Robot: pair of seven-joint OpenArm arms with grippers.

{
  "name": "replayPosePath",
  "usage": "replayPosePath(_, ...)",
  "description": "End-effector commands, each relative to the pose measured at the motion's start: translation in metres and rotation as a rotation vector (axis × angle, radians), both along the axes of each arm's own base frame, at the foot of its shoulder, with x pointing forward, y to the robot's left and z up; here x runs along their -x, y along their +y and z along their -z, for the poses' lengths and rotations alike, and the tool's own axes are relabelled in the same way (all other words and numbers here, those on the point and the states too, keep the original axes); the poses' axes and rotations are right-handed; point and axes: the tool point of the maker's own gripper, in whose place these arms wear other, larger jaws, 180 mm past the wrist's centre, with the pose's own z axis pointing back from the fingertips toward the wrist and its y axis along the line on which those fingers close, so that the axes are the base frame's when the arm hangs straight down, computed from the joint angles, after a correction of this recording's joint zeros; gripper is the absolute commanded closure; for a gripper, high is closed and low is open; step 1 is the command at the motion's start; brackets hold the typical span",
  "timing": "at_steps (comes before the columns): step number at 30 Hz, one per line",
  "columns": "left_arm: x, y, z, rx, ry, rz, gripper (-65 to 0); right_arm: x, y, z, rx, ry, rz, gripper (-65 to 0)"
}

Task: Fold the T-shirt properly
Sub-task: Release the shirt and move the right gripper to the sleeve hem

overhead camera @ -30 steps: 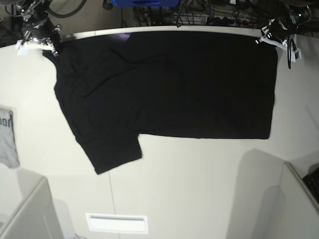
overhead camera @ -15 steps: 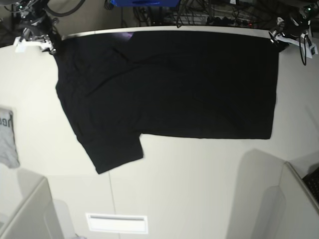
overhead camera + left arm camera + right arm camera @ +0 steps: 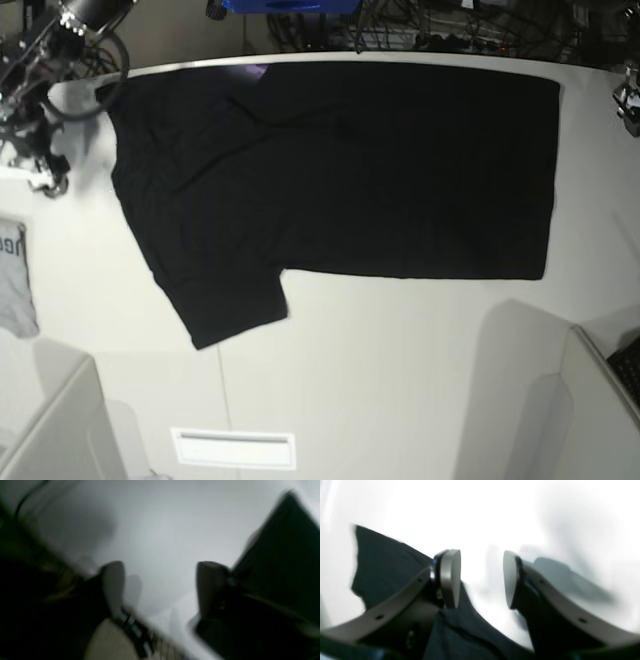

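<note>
Jaws of both grippers now parted and empty, pulled off T-shirt (image 3: 340, 170) corners, shirt flat on table (image 3: 400, 380)

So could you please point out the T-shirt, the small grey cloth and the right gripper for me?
T-shirt (image 3: 350, 170), base view, middle of the body.
Small grey cloth (image 3: 14, 285), base view, its centre.
Right gripper (image 3: 482, 578), right wrist view, midway between the fingers.
</note>
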Motion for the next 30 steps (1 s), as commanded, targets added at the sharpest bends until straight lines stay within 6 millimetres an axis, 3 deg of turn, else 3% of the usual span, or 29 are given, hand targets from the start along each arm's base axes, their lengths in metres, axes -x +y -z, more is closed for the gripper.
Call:
replayPosePath(1, -0.013, 0.0, -0.011, -0.032, -0.024, 0.038, -31.4, -0.021, 0.002, -0.011, 0.021, -0.033, -0.04, -26.4)
replayPosePath(5, -0.058, -0.022, -0.011, -0.019, -0.048, 0.158, 0.0, -0.082, 0.052, -0.026, 0.012, -0.085, -0.213, -26.3)
replayPosePath(9, -0.091, -0.048, -0.002, 0.003, -0.055, 0.246, 0.0, -0.134, 0.099, -0.039, -0.003, -0.112, -0.326, -26.4)
replayPosePath(12, -0.107, -0.06, 0.004, -0.027, -0.018, 0.294, 0.0, -0.173, 0.105, -0.029, 0.004, -0.077, -0.297, -28.2)
replayPosePath(15, -0.112, -0.065, 0.01, -0.049, 0.016, 0.313, 0.0, -0.202, 0.105, -0.009, 0.034, -0.011, -0.294, -36.0)
replayPosePath(21, -0.108, -0.065, 0.013, -0.051, 0.031, 0.309, 0.0, -0.226, 0.109, 0.027, 0.053, 0.064, -0.338, -38.6)
replayPosePath(28, -0.104, -0.061, 0.023, -0.027, 0.052, 0.295, 0.0, -0.225, 0.117, 0.046, 0.057, 0.103, -0.409, -38.3)
replayPosePath(30, -0.104, -0.06, 0.029, -0.013, 0.059, 0.288, 0.0, -0.217, 0.128, 0.054, 0.064, 0.136, -0.48, -38.1)
